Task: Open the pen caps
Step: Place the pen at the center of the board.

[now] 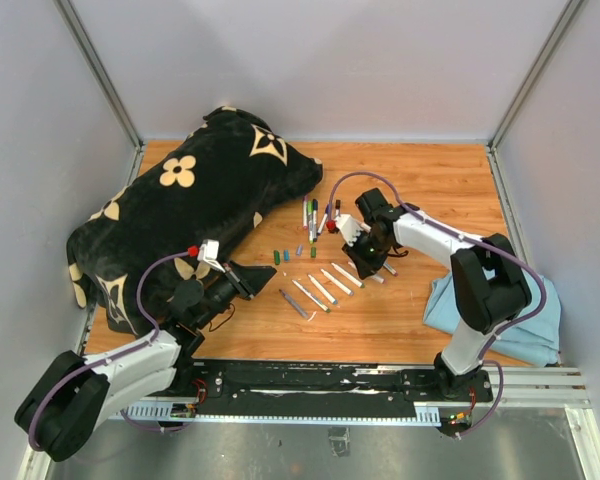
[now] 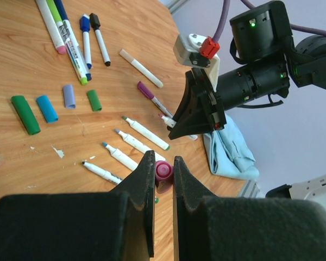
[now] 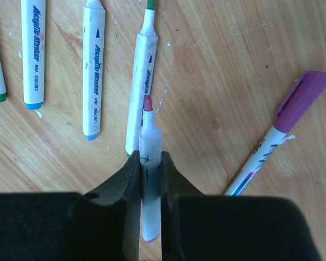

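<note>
Cap looks freshly off: left gripper (image 2: 163,163) clamps a stubby pink plastic cap (image 2: 163,172) between its fingers, right gripper (image 3: 150,160) clamps the bared white pink-tipped marker (image 3: 149,142); next, probably set both down.

Two arms converge over the middle of the worktop (image 1: 410,170). The left arm (image 1: 130,365) extends from the lower left of the overhead frame, its forearm low and angled up to the right. The left gripper (image 1: 270,282) points toward centre frame, and its wrist view shows the jaws pinched on a small pink cap (image 2: 163,170). The right arm (image 1: 485,290) rises at lower right, folds at a raised elbow and runs left. Its wrist is bent down, so the right gripper (image 1: 365,265) points at the worktop. Its jaws are clamped around a white marker barrel (image 3: 150,179), the bare pink tip pointing up the wrist frame. The two grippers stand near each other but apart.
</note>
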Tool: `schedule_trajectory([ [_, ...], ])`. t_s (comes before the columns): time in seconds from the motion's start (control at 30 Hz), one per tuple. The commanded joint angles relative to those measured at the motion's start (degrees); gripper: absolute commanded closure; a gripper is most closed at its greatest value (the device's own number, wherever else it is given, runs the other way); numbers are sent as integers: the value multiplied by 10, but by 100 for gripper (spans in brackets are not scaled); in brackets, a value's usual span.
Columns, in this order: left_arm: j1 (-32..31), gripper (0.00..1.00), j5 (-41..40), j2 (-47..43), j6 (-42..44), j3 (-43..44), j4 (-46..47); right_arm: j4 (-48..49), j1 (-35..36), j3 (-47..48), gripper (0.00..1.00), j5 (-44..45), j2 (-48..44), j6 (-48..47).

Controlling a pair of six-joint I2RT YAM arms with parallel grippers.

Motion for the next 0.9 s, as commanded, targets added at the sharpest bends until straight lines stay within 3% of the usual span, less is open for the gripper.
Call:
schedule_trajectory([
  [0.0, 4, 100, 12, 14, -3, 3, 37, -13, -13, 20, 88, 5, 18, 13],
  [0.37, 4, 100, 15, 25, -3, 6, 45, 27, -13, 20, 84, 72, 36, 53],
  [0.87, 4, 100, 21, 40, -6, 9, 54, 31, -13, 21, 70, 56, 54, 65],
])
